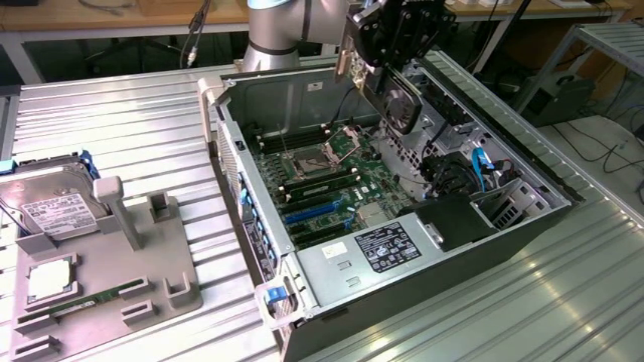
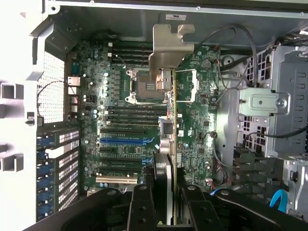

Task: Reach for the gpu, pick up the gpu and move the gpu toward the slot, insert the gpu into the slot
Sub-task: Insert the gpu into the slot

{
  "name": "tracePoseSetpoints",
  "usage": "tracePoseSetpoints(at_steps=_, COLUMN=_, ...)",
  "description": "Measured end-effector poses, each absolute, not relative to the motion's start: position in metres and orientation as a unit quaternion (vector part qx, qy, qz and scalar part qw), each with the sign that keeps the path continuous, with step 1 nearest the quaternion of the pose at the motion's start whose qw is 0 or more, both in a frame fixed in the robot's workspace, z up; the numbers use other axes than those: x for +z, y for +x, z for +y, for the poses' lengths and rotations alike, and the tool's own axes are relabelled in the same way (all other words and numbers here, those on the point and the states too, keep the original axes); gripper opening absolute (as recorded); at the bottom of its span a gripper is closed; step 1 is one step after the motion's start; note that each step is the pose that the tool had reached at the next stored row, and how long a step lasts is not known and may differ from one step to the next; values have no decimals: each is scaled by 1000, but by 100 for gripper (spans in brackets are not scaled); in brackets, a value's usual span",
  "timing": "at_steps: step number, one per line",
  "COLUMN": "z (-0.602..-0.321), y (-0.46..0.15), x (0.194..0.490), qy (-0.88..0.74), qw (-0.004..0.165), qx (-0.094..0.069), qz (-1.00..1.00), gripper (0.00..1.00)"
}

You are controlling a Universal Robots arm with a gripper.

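Ribbed metal sheeting is being used as the table (image 1: 131,128), and wooden benches (image 1: 60,15) with hanging cables are being seen behind it along the upper edge of the exterior view. At the upper corner on the exterior view's right, a grey metal rack (image 1: 604,45) is being shown above a floor strewn with loose cables. An open computer case (image 1: 332,317) is being displayed on its side across the middle of the table, with its motherboard (image 1: 332,181) being exposed. On the exterior view's left, a grey fixture (image 1: 151,256) is being occupied by a hard drive (image 1: 50,211), a processor chip (image 1: 48,280) and a green memory stick (image 1: 96,300).

The gpu (image 1: 397,105) is being held in the air over the far end of the case, at the upper centre of the exterior view, with its broad face being turned toward the camera and its silvery bracket (image 1: 345,53) being carried at the end toward the exterior view's left. It is being clamped by the gripper (image 1: 387,68), whose black fingers (image 2: 139,207) are being pressed against the two faces of the card, with nothing but the card's thickness between them.

From the wrist view, the gpu (image 2: 173,120) is being seen edge-on, reaching out from the gripper (image 2: 161,192) over the board. The slot (image 2: 122,142), a long blue strip, is being shown on the board off to one side of that edge. In the exterior view the slot (image 1: 310,213) is being seen at the frame's centre, below the gpu and well apart from it.
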State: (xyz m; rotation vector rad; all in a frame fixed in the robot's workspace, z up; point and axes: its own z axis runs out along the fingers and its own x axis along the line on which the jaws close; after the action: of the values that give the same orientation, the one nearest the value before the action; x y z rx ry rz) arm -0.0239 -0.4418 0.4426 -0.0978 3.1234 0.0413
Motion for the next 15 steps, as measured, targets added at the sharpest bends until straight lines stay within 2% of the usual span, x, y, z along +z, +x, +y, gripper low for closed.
tracePoseSetpoints(at_steps=15, z=-442, y=-24, x=443, qy=-178, qw=6, qx=14, qz=984, gripper=27)
